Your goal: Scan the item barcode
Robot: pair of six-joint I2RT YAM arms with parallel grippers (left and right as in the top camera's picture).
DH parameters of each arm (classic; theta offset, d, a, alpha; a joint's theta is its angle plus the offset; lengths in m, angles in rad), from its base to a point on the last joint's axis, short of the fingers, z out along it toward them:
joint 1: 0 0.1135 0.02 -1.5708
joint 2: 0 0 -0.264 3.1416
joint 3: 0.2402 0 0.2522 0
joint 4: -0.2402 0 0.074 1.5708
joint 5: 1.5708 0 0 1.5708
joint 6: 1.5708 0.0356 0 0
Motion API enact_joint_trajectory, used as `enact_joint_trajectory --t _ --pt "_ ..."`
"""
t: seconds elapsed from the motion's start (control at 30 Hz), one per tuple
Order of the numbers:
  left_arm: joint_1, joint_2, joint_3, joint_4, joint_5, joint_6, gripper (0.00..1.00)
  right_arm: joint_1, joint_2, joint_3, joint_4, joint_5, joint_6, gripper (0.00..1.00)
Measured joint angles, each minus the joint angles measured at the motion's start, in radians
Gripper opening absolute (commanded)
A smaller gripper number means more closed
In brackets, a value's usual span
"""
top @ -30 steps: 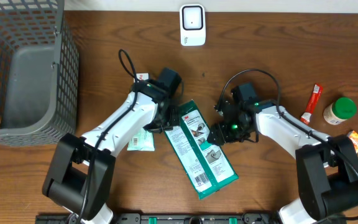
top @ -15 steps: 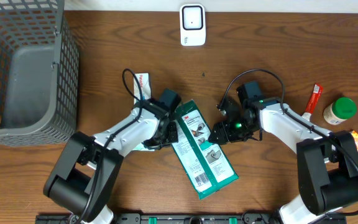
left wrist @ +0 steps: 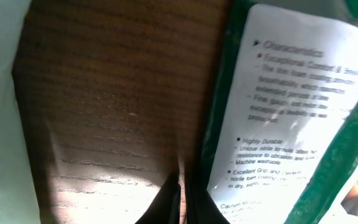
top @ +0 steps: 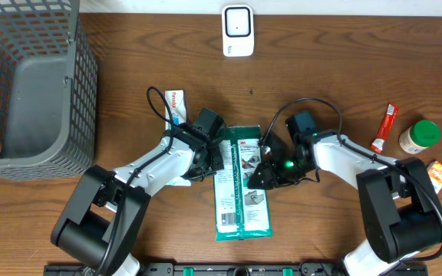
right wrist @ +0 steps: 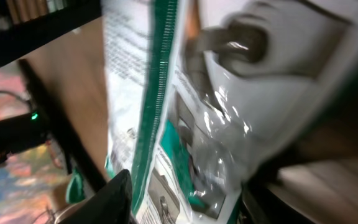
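Green-and-white flat plastic packet (top: 241,184) swung from diagonal to straight on brown wooden table (top: 129,84), left gripper (top: 213,159) clenched beside its left edge, right gripper (top: 262,170) astride right edge, grip unclear

The left arm (top: 156,153) and the right arm (top: 351,157) are built alike: smooth white link shells between black joint housings (bulkiest toward six o'clock). A thin black cable (top: 152,92) loops at each wrist's twelve o'clock. A small green light (top: 288,163) glows on the right wrist.
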Motion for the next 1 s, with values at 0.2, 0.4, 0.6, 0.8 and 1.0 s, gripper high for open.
enact_joint_trajectory --t 0.2,0.4,0.6,0.8,1.0 --pt "0.000 0.000 0.000 0.000 0.000 -0.003 0.08 0.006 0.002 -0.027 0.140 -0.149 0.001 0.35" --pt "0.000 0.000 0.000 0.001 0.000 -0.003 0.08 0.011 0.002 -0.027 0.227 -0.225 0.030 0.31" --pt "0.000 0.000 -0.001 0.002 0.000 -0.003 0.08 0.060 0.002 -0.031 0.326 -0.184 0.137 0.33" --pt "0.000 0.000 -0.001 0.002 0.000 -0.003 0.07 0.153 0.002 -0.036 0.405 -0.065 0.255 0.12" --pt "0.003 -0.004 -0.001 0.001 -0.001 0.002 0.09 0.167 0.000 -0.039 0.393 0.002 0.304 0.01"
